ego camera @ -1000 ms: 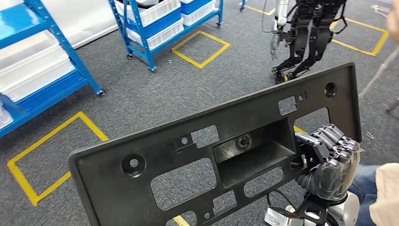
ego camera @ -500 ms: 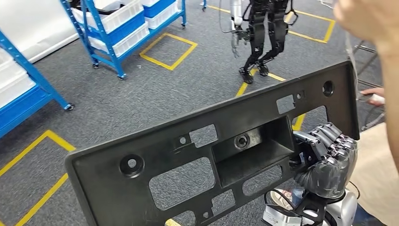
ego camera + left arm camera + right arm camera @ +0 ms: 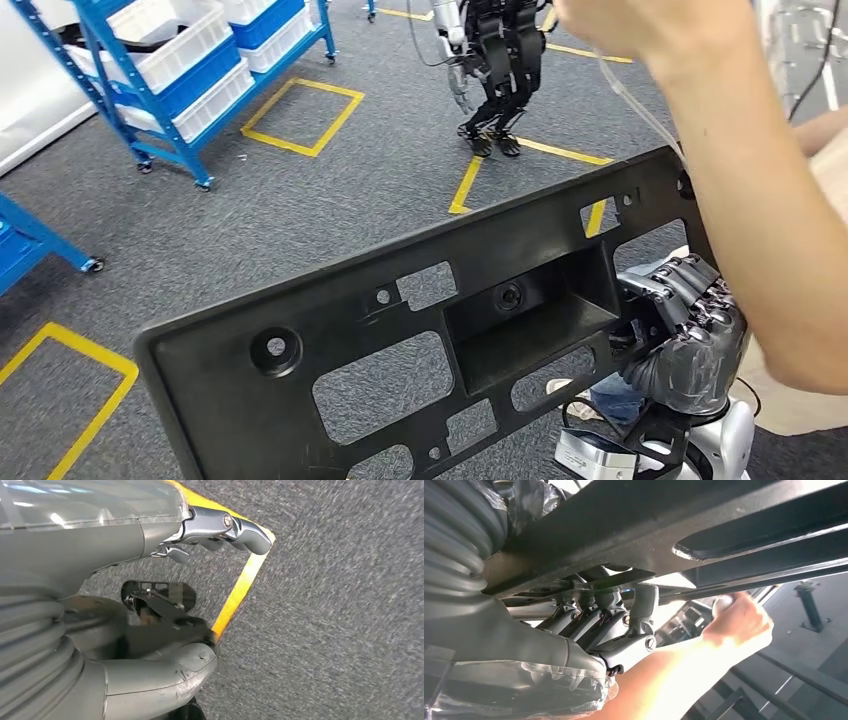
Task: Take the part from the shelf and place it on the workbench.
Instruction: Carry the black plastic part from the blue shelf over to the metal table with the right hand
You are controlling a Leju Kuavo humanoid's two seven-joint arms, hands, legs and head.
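Part: black plastic panel (image 3: 400, 340) with cut-outs and a recessed pocket, held up in the air in front of the robot above the grey carpet (image 3: 330, 200).
Long axis: runs across the head view from the low near-left corner up to the far right, so the right end sits higher than the left.
Facing: broad ribbed face turned toward the camera, panel leaning back.
Right hand: right hand (image 3: 690, 335) grips the panel near its right end, dark fingers (image 3: 599, 620) curled over an edge by the pocket, as the right wrist view shows from underneath.
Left hand: left hand (image 3: 150, 580) hangs over the carpet and a yellow floor line (image 3: 240, 590), thumb and fingers apart, nothing between them.
Person: a bare arm (image 3: 760, 200) reaches in at the right, crossing in front of the panel's upper right corner.
Background: blue shelf (image 3: 170, 70) with white bins and another robot (image 3: 490, 60) standing on the carpet.
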